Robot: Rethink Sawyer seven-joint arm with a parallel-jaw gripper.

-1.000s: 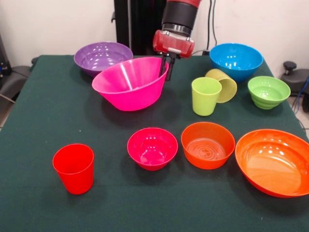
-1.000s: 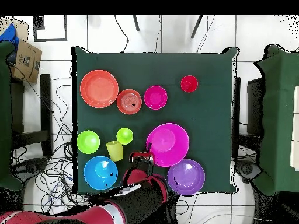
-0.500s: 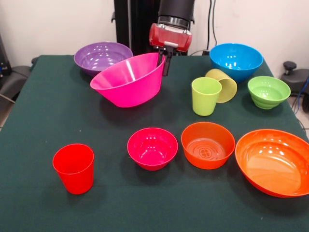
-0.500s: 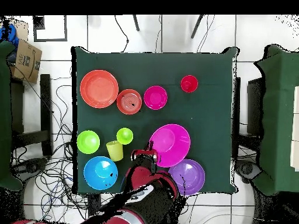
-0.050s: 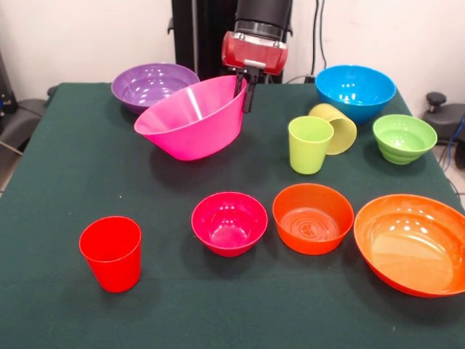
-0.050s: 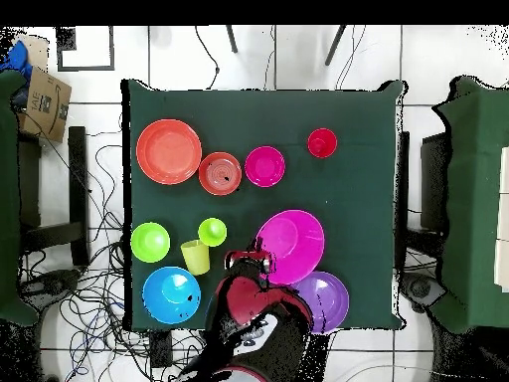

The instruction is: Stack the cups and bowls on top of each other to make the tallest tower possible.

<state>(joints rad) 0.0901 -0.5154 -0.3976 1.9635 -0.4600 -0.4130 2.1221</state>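
End effector [image 5: 245,93] clamped on rim of pink bowl [image 5: 190,121], tilted and apparently lifted off table [image 5: 58,182], beside purple bowl [image 5: 152,84]. Other bowls and cups scattered singly, nothing stacked.

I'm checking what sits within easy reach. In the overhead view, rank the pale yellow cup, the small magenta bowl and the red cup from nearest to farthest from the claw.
Measured from the claw:
1. Pale yellow cup, close beside it, lying tipped on its side.
2. Small magenta bowl, mid-table, farther from the base.
3. Red cup, farthest, near the table's far edge.
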